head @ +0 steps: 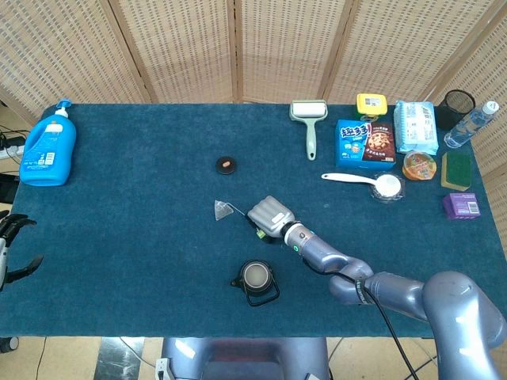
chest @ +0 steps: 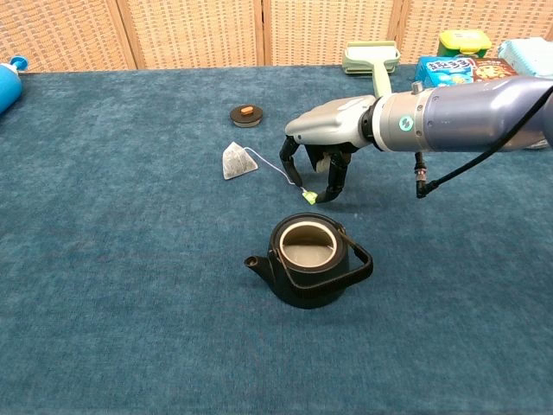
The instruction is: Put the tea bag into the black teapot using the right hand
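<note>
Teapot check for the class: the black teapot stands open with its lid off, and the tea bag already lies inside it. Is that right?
Not quite. The black teapot does stand open, but the chest view shows the tea bag lying on the table beyond the teapot, beside the right hand.

Woven bamboo screen with wooden posts stood behind table. Dark blue cloth covered tabletop. Pale tiled floor showed below. Light was bright, even.
</note>
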Motion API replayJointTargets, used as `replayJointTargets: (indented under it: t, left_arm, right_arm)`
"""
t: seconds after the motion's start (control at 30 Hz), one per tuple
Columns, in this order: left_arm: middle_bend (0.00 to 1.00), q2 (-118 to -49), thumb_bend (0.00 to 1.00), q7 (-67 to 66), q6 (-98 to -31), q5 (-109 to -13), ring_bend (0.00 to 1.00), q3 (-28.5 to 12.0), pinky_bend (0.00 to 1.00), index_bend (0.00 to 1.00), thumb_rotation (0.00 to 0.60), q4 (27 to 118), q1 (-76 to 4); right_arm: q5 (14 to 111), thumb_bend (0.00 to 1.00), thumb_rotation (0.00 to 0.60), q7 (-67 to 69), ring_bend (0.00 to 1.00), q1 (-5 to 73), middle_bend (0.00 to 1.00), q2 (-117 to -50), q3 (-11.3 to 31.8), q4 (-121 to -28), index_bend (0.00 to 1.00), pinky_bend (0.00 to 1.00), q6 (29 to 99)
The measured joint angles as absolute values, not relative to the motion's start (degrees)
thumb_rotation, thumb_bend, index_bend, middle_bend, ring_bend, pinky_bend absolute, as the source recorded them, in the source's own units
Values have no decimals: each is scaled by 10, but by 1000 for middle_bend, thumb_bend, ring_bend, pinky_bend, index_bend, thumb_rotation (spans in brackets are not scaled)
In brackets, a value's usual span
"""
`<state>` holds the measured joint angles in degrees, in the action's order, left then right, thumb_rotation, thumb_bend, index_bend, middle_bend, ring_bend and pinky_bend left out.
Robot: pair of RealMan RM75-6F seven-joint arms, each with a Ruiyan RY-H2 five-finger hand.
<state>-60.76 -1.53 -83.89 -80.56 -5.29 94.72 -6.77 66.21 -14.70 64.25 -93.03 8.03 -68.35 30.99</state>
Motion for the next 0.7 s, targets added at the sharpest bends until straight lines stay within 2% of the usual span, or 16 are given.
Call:
replayJointTargets:
  t: [0.7]
  left_arm:
    - [235, -611, 257, -12, -838, -808, 121, -53, 111, 299, 600, 942, -67]
  right_arm:
    - [636, 359, 600, -171, 1000, 641, 1000, -936, 67, -681, 483, 1000, 317]
